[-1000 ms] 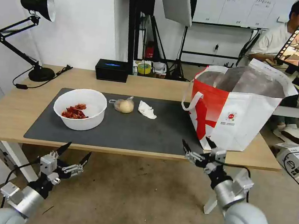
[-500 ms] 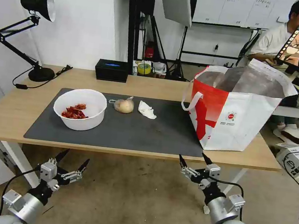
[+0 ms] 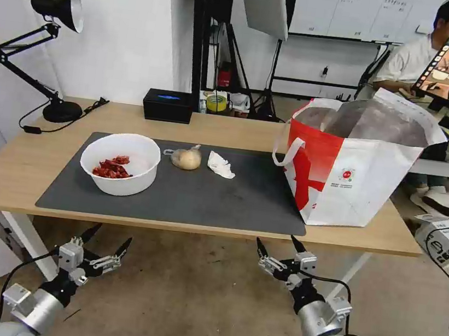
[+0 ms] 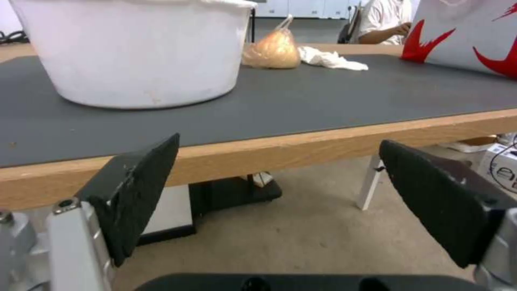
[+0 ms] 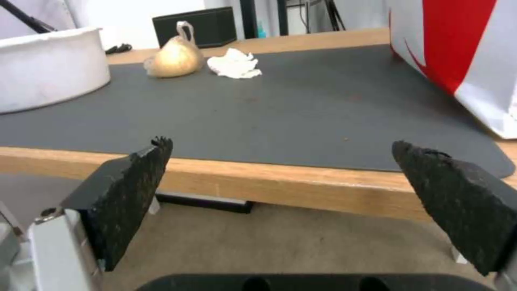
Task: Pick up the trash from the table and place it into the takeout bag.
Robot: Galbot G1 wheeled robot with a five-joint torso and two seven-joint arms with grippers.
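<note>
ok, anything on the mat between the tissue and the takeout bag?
No. In the head view, only bare mat lies between the tissue and the takeout bag.

Matt grey mat [image 3: 220, 200] on light wood table [image 3: 10, 162]; silver foil-lined bag [image 3: 362, 169].

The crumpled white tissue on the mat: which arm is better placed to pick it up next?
Probably the right. The right gripper hangs open below the table edge, nearer the crumpled white tissue and the takeout bag; the left gripper faces the white bowl.
</note>
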